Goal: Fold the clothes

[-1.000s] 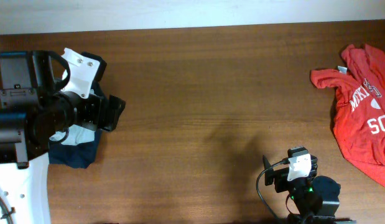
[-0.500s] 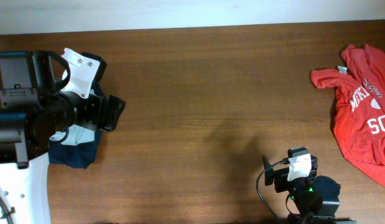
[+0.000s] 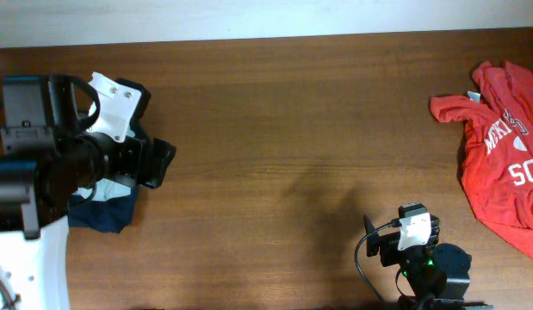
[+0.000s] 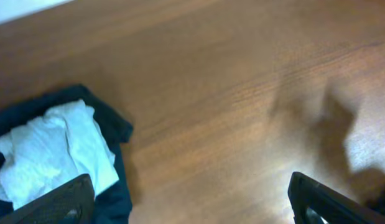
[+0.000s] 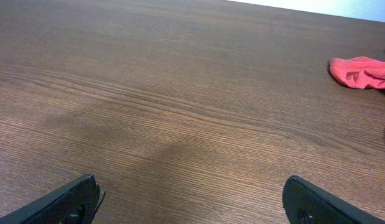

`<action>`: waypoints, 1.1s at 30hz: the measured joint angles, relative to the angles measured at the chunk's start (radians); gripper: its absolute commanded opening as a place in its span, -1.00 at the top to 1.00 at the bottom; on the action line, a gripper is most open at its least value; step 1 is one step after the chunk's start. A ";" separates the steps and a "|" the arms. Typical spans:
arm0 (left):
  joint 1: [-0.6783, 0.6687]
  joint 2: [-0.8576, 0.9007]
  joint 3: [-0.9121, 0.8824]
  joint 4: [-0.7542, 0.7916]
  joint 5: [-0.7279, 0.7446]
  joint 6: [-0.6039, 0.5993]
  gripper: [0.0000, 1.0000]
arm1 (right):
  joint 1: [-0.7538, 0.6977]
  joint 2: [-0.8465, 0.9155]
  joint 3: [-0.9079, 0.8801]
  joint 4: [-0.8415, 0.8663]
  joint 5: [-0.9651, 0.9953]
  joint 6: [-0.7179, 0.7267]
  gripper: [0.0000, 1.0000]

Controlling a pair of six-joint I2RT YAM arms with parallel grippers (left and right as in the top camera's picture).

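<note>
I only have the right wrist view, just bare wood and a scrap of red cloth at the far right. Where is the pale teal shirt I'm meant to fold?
Observer: The pale teal T-shirt lies crumpled at the left end of the table.
Operator: Is it lying straight on the wood?
Observer: No, it sits on top of a dark navy garment.
Operator: Is the left gripper holding it?
Observer: No, the left gripper is open and empty, with only bare wood between its fingers, beside the pile.
</note>
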 measured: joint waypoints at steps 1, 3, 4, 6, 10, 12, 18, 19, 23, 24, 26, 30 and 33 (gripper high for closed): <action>-0.005 -0.013 -0.005 0.018 -0.002 0.000 -0.98 | 0.000 0.000 0.000 0.000 0.000 0.000 -0.97; -0.013 -0.072 -0.071 0.180 -0.004 0.000 -0.98 | 0.000 0.000 0.000 0.001 -0.001 0.000 -0.97; -0.014 -0.117 -0.127 0.266 -0.005 0.000 -0.98 | 0.000 -0.001 -0.001 0.002 -0.003 0.000 -0.97; -0.015 -0.190 -0.224 0.349 -0.004 0.000 -0.98 | 0.000 -0.002 -0.001 0.002 -0.003 0.001 -0.97; -0.015 -0.409 -0.631 0.677 -0.005 -0.004 -0.98 | 0.000 -0.002 -0.002 0.005 -0.007 0.000 -0.97; -0.015 -0.473 -0.769 0.750 -0.007 -0.013 -0.98 | 0.000 -0.002 -0.002 0.005 -0.007 0.000 -0.97; -0.015 -0.704 -1.213 1.026 -0.008 -0.078 -0.98 | 0.000 -0.003 -0.002 0.006 -0.007 0.004 -0.97; -0.015 -0.745 -1.276 1.074 -0.008 -0.088 -0.98 | 0.000 -0.003 -0.002 0.007 -0.007 0.004 -0.97; -0.015 -0.904 -1.490 1.154 -0.002 -0.118 -0.98 | 0.000 -0.003 -0.002 0.006 -0.007 0.004 -0.97; -0.015 -0.936 -1.529 1.169 0.000 -0.124 -0.98 | 0.000 -0.004 -0.002 0.005 -0.007 0.004 -0.97; -0.015 -1.018 -1.615 1.184 0.001 -0.132 -0.98 | 0.000 -0.003 -0.002 0.005 -0.007 0.004 -0.97; -0.015 -1.169 -1.722 1.184 0.004 -0.140 -0.99 | 0.000 -0.003 -0.002 0.005 -0.007 0.006 -0.97; -0.015 -1.271 -1.769 1.184 0.004 -0.142 -0.98 | 0.000 -0.003 -0.002 0.005 -0.007 0.008 -0.97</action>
